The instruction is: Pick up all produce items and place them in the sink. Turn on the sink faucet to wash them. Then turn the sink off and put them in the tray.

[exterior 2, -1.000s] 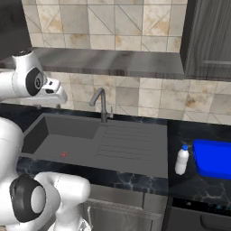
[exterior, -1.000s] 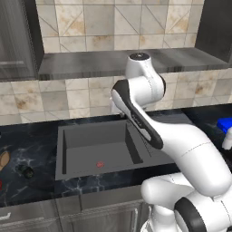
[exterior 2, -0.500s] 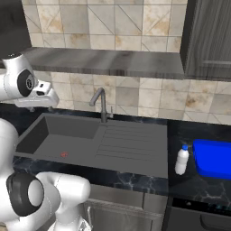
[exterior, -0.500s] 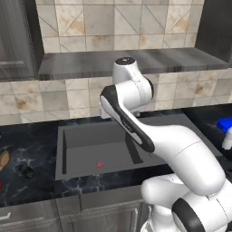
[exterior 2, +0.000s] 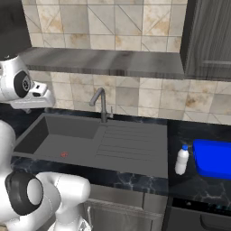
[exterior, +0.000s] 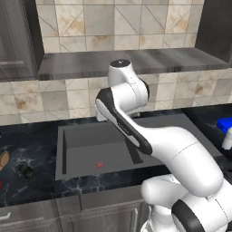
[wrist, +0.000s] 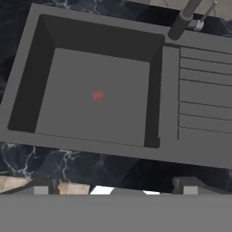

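Observation:
The dark grey sink [exterior: 81, 152] lies before me, its basin bare around the red drain mark [wrist: 97, 95]. My gripper [wrist: 114, 190] hangs above the basin, looking down into it, open, its tips far apart with nothing between them. The ribbed drainboard [wrist: 204, 99] lies right of the basin. The sink faucet [exterior 2: 101, 103] stands at the back, lever to the side. On the counter left of the sink rests the dark green-black oval produce item [exterior: 26, 171]. A sliver of red [exterior: 1, 184] shows at the frame edge. The blue tray [exterior 2: 214, 158] sits far right.
A tan-brown oblong item [exterior: 3, 159] lies by the dark oval on the black marble counter [exterior: 27, 149]. A small white bottle [exterior 2: 181, 159] stands between drainboard and tray. A grey shelf [exterior 2: 103, 63] runs along the tiled wall above the faucet.
The arm has swung left, carrying the hand from near the faucet toward the sink's left side. The gripper stays open. Nothing on the counter has moved.

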